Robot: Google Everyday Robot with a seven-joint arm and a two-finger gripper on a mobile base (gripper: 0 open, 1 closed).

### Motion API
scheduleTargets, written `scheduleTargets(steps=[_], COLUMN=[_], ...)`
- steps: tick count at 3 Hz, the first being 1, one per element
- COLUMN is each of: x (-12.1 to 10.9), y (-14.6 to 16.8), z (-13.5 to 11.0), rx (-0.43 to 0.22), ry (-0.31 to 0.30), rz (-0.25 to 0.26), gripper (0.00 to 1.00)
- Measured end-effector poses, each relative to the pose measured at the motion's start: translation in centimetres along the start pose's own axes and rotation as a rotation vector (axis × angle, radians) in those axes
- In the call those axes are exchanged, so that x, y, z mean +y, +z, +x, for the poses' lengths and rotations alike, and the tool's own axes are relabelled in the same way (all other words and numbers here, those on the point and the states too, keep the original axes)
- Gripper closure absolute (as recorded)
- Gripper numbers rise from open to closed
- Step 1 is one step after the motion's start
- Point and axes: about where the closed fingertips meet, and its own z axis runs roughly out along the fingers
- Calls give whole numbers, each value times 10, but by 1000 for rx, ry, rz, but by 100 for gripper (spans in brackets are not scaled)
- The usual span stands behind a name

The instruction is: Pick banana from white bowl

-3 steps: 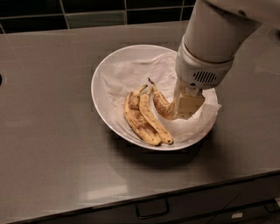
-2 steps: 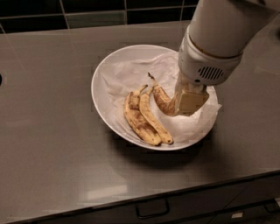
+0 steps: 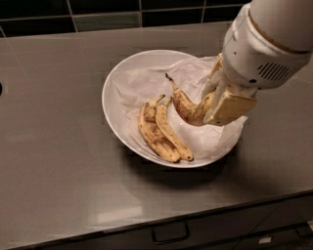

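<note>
The white bowl (image 3: 115, 78) sits on the grey counter, lined with crumpled white paper (image 3: 142, 80). My gripper (image 3: 215, 105) hangs over the bowl's right side and is shut on the banana (image 3: 186, 106), a short, sharply curved, brown-speckled one. It holds the banana by its lower end, lifted above the paper, with the thin dark stem pointing up and left. Two longer, straighter speckled bananas (image 3: 161, 129) lie side by side in the bowl's front left part, apart from the held one.
The grey counter (image 3: 54, 146) has a front edge with a drawer handle (image 3: 170, 234) below. Dark tiled wall (image 3: 107, 10) runs along the back. The arm's white housing (image 3: 269, 44) fills the upper right.
The gripper has risen and shifted right with the short banana in it. The banana has come up off the paper, away from the two longer bananas, which stayed put.
</note>
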Motion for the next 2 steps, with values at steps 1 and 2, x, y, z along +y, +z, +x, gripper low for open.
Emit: scheduleTargets(steps=[1, 2], x=[1, 8], y=[-8, -19], z=[-7, -17], rx=[-108, -195], ry=[-56, -125], rz=[-13, -26], gripper=[100, 100])
